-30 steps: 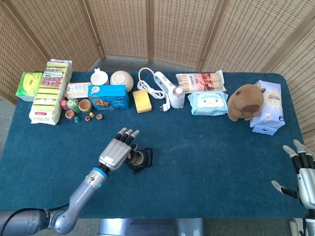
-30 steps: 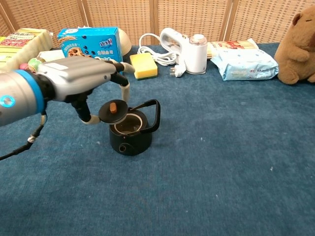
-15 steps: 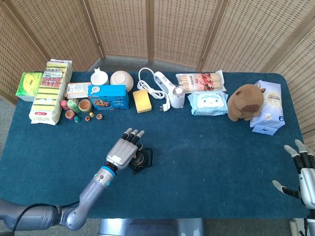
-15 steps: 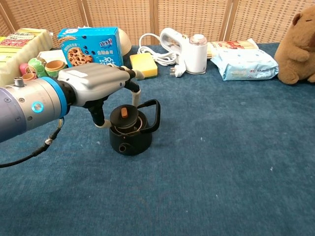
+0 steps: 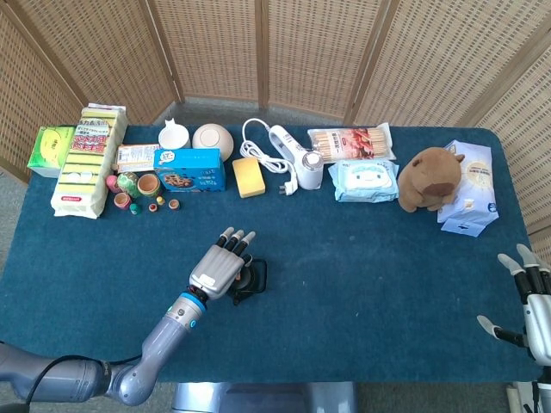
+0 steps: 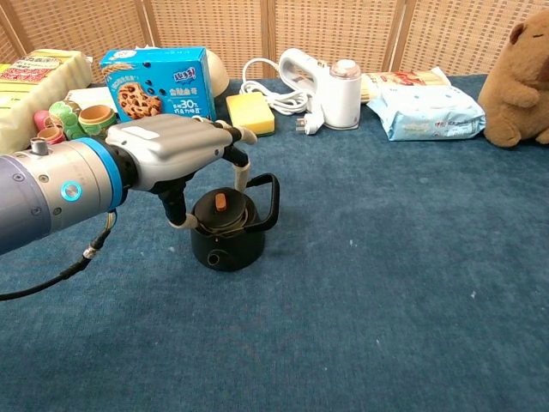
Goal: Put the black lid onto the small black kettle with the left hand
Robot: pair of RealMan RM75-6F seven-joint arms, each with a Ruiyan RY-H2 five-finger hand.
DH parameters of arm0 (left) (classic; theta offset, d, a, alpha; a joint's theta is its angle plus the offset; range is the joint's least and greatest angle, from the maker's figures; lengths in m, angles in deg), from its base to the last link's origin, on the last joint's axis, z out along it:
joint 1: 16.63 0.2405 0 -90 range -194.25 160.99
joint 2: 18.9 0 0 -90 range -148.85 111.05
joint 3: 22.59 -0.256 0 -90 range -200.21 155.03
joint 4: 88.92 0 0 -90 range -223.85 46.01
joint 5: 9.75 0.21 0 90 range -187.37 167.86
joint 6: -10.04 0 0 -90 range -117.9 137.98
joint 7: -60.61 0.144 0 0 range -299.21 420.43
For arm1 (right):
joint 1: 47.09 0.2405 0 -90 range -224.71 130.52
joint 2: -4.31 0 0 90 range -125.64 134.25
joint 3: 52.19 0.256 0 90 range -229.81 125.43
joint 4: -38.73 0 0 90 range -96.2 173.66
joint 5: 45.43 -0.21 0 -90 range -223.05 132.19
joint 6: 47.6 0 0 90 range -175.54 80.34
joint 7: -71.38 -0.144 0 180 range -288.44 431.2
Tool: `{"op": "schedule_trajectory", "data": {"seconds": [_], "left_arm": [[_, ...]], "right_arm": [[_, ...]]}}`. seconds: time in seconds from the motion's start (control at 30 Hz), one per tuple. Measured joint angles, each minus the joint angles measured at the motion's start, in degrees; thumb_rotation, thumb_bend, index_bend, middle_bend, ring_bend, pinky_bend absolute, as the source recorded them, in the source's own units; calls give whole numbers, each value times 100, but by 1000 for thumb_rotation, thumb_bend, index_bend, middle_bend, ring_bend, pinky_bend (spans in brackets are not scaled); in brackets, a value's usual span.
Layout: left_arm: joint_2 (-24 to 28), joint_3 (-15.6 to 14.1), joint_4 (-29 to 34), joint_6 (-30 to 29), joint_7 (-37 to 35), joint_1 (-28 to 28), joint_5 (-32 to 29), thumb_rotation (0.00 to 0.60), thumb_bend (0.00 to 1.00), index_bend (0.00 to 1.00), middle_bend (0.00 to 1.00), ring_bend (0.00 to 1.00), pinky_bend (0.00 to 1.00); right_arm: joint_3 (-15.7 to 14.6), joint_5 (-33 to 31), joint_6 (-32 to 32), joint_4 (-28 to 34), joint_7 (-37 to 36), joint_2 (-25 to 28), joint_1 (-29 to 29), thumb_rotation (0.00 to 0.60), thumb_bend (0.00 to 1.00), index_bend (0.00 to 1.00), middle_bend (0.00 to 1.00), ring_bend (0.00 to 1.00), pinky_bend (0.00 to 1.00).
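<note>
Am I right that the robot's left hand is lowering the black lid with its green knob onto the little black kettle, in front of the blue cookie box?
Nearly. The knob on the black lid is orange-brown, not green, as the chest view shows. The rest holds: the left hand is over the small black kettle, fingers around the lid at its opening, in front of the blue cookie box.

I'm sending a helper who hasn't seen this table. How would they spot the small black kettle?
On the blue table, skip the back row and look at the open near-left area. The small black kettle sits alone there under the left hand, squat and round, with a looped handle and an orange-knobbed lid.
</note>
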Motion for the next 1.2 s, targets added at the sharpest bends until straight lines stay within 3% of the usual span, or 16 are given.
{"op": "schedule_trajectory", "data": {"seconds": [0.53, 0.83, 1.2], "left_arm": [[11, -69, 191, -421, 419, -212, -607, 600, 227, 150, 0, 0, 35], [38, -81, 282, -494, 308, -294, -617, 600, 223, 138, 0, 0, 35], [489, -42, 750, -709, -1, -236, -216, 600, 223, 138, 0, 0, 35]], "right_arm": [[-7, -2, 4, 9, -6, 15, -1, 600, 9, 141, 2, 0, 0], [-3, -9, -1, 6, -24, 21, -2, 600, 9, 140, 2, 0, 0], [-8, -10, 21, 15, -22, 23, 7, 600, 8, 141, 3, 0, 0]]}}
